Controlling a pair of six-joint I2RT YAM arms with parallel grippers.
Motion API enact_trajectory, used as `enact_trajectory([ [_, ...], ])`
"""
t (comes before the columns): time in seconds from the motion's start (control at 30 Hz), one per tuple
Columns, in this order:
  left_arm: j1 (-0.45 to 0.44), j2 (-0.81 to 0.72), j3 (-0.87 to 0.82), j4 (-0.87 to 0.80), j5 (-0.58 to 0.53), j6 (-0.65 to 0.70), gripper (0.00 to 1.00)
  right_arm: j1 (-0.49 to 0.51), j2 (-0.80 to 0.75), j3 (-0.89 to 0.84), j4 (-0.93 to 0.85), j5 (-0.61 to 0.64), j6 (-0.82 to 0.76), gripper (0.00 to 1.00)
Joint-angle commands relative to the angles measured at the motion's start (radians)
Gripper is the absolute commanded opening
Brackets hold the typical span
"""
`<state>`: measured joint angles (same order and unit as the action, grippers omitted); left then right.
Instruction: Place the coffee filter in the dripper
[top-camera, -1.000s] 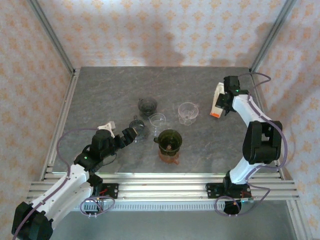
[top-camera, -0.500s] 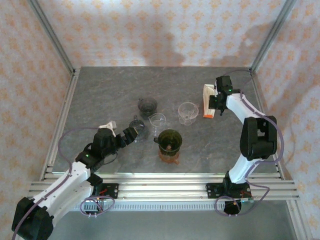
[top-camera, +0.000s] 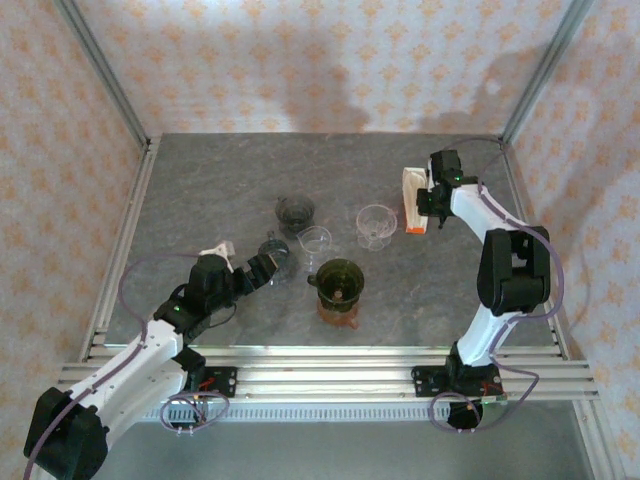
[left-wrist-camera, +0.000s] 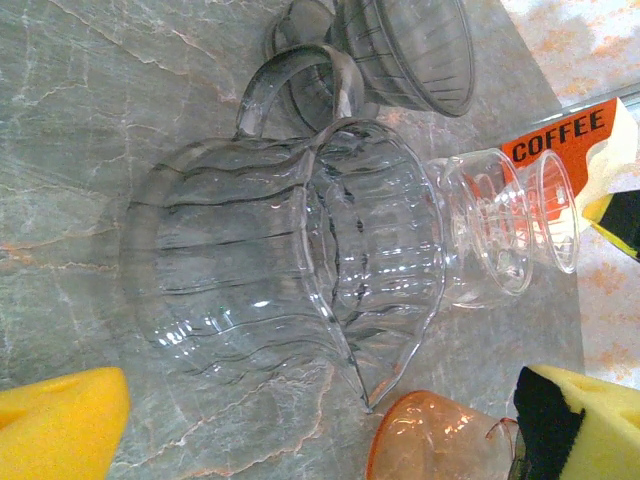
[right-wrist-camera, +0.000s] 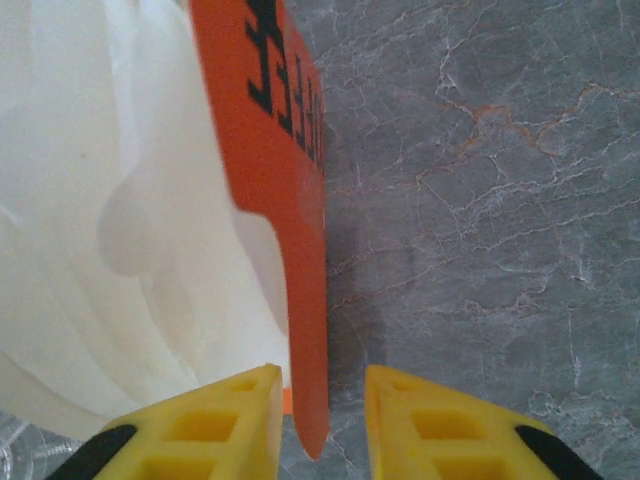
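The right gripper (right-wrist-camera: 322, 400) has moved the orange-and-white paper coffee filter pack (right-wrist-camera: 150, 200) leftward. Its jaws are now loosened around the pack's edge. The left gripper (left-wrist-camera: 320, 425) is spread wide.

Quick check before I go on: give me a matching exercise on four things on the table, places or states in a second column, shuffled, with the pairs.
Things:
1. coffee filter pack
2. dark green dripper
3. smoky grey dripper
4. left gripper

Places or states:
A. open, facing a clear ribbed jug
B. sitting on an orange vessel
C. its orange edge between the fingers of the right gripper
D. back row of cups, leftmost

Pairs: 1-C, 2-B, 3-D, 4-A
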<state>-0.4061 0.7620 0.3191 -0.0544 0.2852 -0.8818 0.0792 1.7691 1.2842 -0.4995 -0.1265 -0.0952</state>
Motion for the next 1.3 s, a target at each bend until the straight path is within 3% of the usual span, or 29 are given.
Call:
enact_trajectory([
  [0.0, -0.005, -0.001, 0.032, 0.023, 0.017, 0.004, 1.0, 0.005, -0.075, -0.035, 0.034, 0.04, 0.039, 0.33],
  [0.2, -0.006, -0.002, 0.023, 0.019, 0.019, -0.003, 1.0, 0.006, -0.242, -0.126, 0.092, 0.046, 0.159, 0.35],
  [0.37, -0.005, -0.005, 0.018, 0.018, 0.017, -0.006, 1.0, 0.045, -0.294, -0.109, 0.048, 0.044, 0.257, 0.34],
  [0.53, -0.006, -0.006, 0.023, 0.019, 0.012, -0.013, 1.0, 0.094, -0.204, -0.007, -0.038, 0.095, 0.35, 0.32],
  [0.93, -0.007, -0.006, 0.043, 0.001, 0.001, -0.029, 1.0, 0.102, -0.065, 0.103, 0.019, 0.093, 0.507, 0.26],
  [1.27, -0.007, -0.007, 0.038, -0.008, 0.001, -0.023, 1.0, 0.106, 0.02, 0.202, -0.037, 0.123, 0.516, 0.24],
])
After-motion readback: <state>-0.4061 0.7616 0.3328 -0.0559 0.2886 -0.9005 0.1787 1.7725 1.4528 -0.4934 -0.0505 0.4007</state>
